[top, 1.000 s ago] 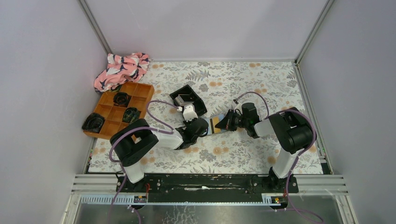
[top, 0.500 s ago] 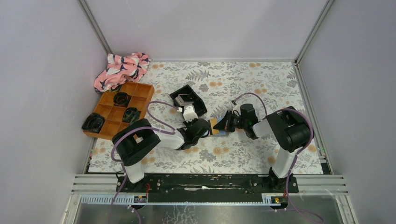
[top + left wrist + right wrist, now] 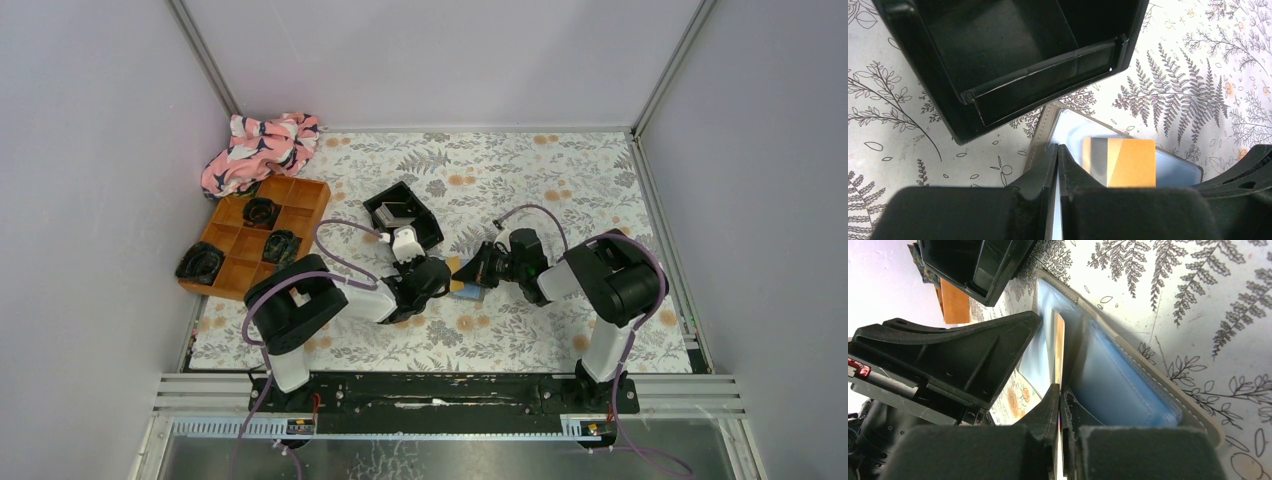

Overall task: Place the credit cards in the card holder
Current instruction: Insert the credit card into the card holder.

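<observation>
The left gripper (image 3: 1058, 150) has its jaws pressed together on the pale blue inner sleeve of the card holder (image 3: 1170, 169), pinching it at the edge, just below the black tray (image 3: 998, 65). The right gripper (image 3: 1060, 392) has its jaws closed on a thin credit card (image 3: 1128, 162), gold with a silver-grey part, which stands against the open holder's blue-grey pockets. The holder lies opened on the table between the two grippers, its stitched taupe rim outermost. Both arms reach low and inward from their bases, the left forearm pointing right and the right forearm pointing left. The grippers meet nose to nose near the table's middle, with a purple cable looping over each arm. A floral cloth (image 3: 540, 170) covers the table. At far left sits an orange compartment tray (image 3: 300, 200) with dark objects in it, and a pink patterned cloth (image 3: 258, 148) is bunched behind it. Plain pale walls (image 3: 430, 60) close in three sides.
</observation>
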### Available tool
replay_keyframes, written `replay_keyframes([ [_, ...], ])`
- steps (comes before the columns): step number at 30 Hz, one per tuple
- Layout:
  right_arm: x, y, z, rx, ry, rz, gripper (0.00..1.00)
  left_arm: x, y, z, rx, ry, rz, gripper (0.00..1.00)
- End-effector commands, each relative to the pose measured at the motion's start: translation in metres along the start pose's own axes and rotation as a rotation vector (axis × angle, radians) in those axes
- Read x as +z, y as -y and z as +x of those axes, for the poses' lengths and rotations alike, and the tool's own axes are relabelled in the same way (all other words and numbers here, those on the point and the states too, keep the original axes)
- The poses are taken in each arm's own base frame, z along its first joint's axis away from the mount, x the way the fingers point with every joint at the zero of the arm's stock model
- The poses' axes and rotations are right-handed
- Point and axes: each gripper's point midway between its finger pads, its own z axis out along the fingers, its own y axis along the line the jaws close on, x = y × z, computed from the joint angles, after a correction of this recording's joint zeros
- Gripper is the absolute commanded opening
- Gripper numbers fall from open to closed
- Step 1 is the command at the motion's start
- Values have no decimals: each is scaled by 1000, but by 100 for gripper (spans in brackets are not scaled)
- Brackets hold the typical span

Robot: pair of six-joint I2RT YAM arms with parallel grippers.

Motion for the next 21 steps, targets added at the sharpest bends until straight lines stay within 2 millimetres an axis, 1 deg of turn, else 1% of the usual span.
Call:
replay_keyframes([
  [1, 0, 14, 10, 23, 24, 74, 0, -25, -135, 87, 334, -324, -311, 9],
  [10, -1, 10, -7, 41, 109, 91, 0, -32, -141, 92, 330, -332, -314, 8],
  [17, -1, 11, -11, 63, 152, 94, 0, -37, -141, 94, 316, -338, -307, 9],
  [21, 1, 9, -9, 72, 146, 81, 0, -38, -139, 97, 314, -345, -301, 9],
])
